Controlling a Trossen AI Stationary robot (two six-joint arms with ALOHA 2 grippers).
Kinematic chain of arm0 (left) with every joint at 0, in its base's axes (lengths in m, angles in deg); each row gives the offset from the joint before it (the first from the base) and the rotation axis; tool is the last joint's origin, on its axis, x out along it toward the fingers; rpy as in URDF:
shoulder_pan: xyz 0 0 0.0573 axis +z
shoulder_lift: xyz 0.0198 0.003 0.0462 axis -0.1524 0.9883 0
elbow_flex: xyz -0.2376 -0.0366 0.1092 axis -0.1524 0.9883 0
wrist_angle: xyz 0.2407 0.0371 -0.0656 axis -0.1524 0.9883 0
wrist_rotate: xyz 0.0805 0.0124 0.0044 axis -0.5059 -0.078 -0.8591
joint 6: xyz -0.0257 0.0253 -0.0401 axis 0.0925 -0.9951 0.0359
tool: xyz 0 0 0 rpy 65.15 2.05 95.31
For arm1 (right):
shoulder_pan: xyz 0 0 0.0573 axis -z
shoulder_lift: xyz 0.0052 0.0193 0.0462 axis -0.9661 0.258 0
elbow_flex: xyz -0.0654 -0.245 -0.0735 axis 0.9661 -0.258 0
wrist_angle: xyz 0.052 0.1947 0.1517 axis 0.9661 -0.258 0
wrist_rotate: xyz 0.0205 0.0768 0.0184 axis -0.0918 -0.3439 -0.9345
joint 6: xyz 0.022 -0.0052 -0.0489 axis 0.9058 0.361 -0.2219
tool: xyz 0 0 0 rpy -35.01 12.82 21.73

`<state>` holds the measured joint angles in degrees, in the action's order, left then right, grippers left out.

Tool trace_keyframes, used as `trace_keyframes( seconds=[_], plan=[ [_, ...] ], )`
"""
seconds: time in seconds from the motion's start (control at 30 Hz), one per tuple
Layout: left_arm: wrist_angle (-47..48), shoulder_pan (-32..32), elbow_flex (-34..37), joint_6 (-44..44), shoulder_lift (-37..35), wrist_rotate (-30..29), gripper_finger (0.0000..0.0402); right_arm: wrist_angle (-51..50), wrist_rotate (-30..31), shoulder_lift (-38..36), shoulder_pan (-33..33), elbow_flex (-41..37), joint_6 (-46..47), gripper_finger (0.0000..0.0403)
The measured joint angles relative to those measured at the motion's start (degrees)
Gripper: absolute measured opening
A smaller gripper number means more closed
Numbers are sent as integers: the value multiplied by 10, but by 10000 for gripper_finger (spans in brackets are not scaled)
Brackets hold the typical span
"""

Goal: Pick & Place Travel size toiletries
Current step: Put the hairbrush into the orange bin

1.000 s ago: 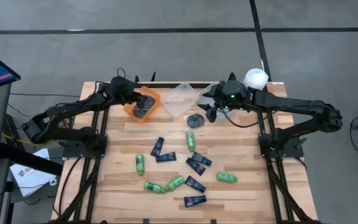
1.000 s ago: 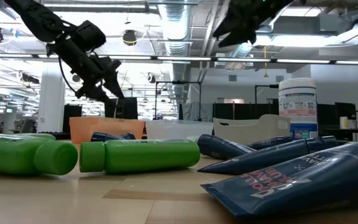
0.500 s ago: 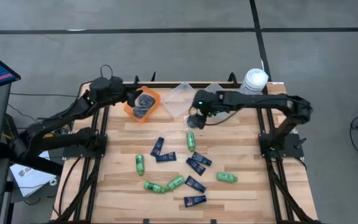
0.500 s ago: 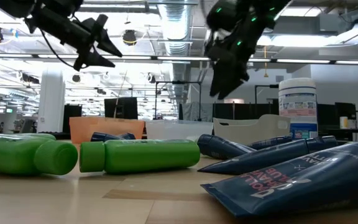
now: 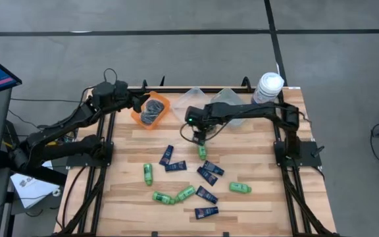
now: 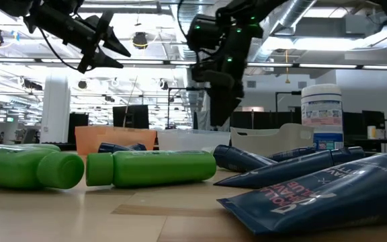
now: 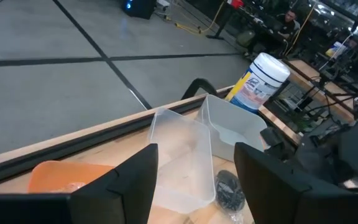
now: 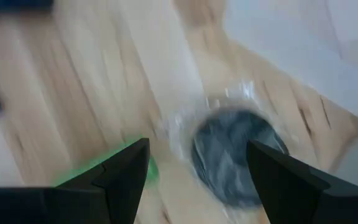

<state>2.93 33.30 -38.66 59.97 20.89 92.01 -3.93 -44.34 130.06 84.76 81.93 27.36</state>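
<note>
Early in the job, judging by the spread. The orange bin (image 5: pixel 151 110) at about 11 o'clock on the surface (image 5: pixel 255 204) already has some dark stuff in it, probably tins, can't make out how many. The two clear bins (image 5: pixel 191 104) at 12 o'clock look empty or nearly so. Still loose: a round dark tin (image 8: pixel 238 154) just in front of the clear bins, plus a scatter of green bottles (image 5: pixel 239 188) and navy tubes (image 5: pixel 206 212) from centre down to 6 o'clock, roughly a dozen pieces, none sorted. Right claw (image 5: pixel 200 137) is low over the centre-rear of the surface, fingers spread wide and empty; its wrist view shows the tin lying between the fingers and a green bottle (image 5: pixel 202 150) just beside it, so that tin looks like the next pick, not yet gripped. Left claw (image 5: pixel 139 102) hangs high above the orange bin, fingers apart, holding nothing. White jar (image 5: pixel 269 87) stands at 1 o'clock, not part of the sort. Most of the work is left.
</note>
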Motion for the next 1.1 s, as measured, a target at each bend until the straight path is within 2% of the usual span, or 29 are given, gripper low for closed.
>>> trace_keyframes(
  seconds=[0.4, 0.8, 0.93, 1.1],
  plan=[
    [0, 0, 0, 4, 0, 6, 204, -49, 9, 101, -11, 87, 116, 260],
    [0, 0, 0, 4, 0, 9, 204, -108, 38, 161, -10, 117, 121, 253],
    [0, 0, 0, 4, 0, 9, 204, -120, 40, 164, -11, 116, 121, 210],
    [0, 0, 0, 4, 0, 9, 204, -127, 44, 164, -10, 116, 117, 112]
  ],
)
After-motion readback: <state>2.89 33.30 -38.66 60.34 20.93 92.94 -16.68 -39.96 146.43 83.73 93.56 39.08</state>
